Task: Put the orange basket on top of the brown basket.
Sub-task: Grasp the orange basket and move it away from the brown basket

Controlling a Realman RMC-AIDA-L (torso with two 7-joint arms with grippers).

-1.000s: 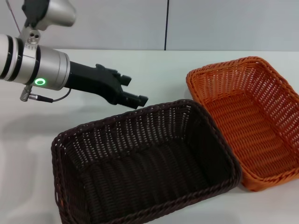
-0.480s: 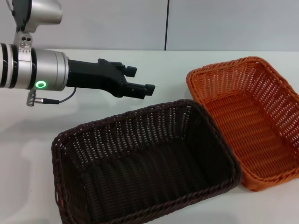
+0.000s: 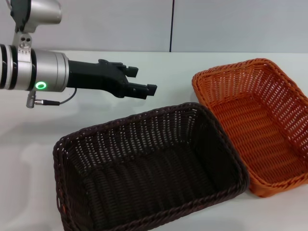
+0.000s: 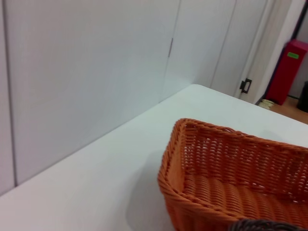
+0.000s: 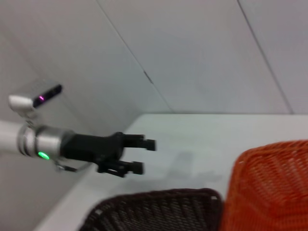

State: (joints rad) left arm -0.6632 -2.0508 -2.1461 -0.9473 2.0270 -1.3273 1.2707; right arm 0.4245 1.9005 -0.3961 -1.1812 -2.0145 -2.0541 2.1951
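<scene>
Hovering beyond the brown basket (image 3: 149, 173), left gripper (image 3: 142, 82) fingers parted (holding nothing).

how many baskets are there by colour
orange basket: 1
brown basket: 1
total: 2 baskets, side by side on the white table, not stacked

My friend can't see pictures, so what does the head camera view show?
A black left gripper, fingers open, reaches over a white table behind a very dark brown woven wicker basket. A bright orange woven wicker basket sits beside it on the right, touching.
</scene>
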